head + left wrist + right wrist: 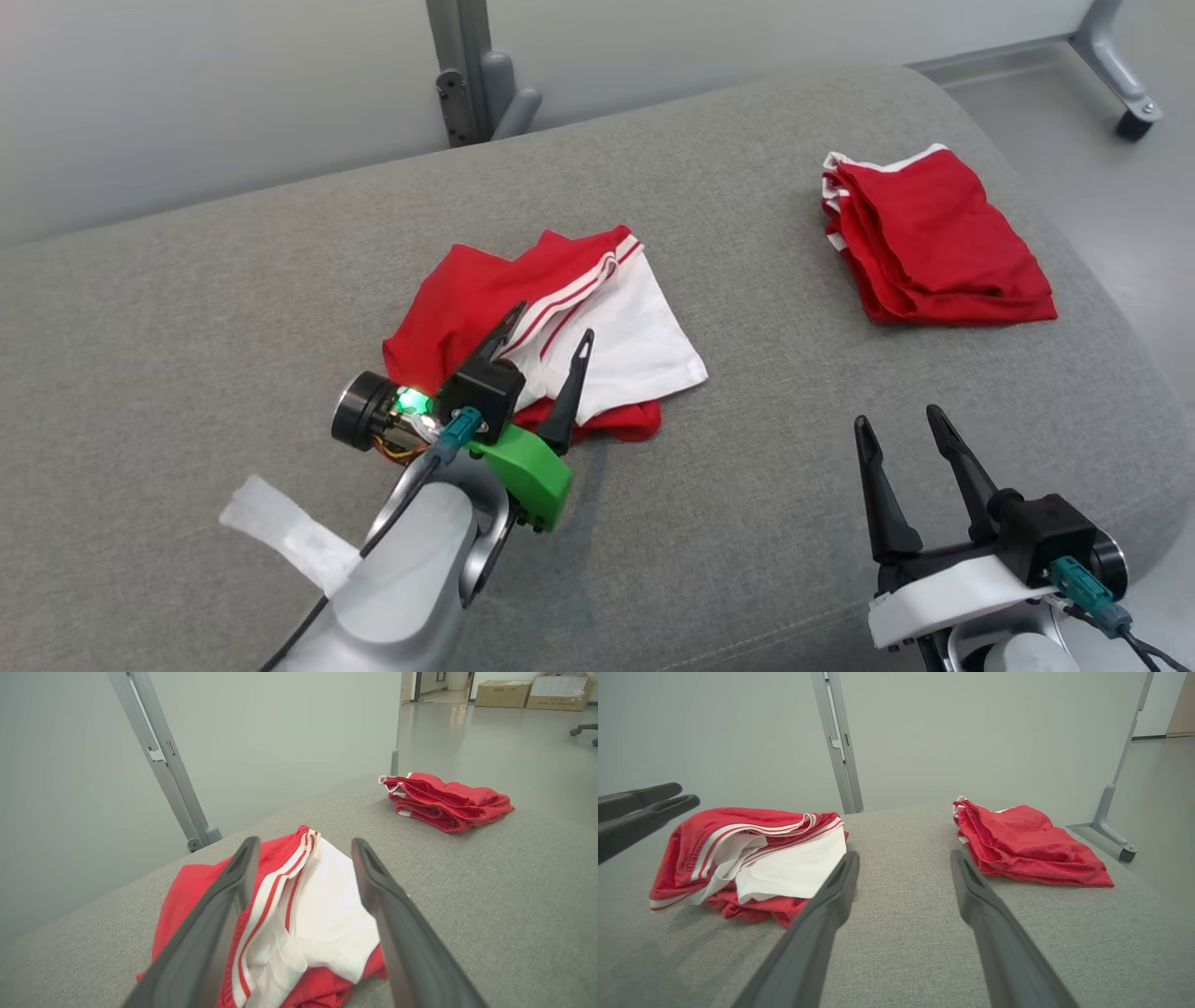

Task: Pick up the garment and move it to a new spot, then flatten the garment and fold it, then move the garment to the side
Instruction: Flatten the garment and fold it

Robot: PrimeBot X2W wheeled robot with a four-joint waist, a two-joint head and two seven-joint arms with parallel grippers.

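Crumpled red-and-white garment (635,345) is lying mid-surface on the grey padded table (187,308). Left gripper (553,320) is reaching over its near edge, jaws standing wide and straddling the striped band; tips possibly grazing the cloth, hard to tell. Right gripper (896,418) is hovering at front right, jaws wide, holding nothing. Folded red garment (934,243) is sitting well apart, far right.
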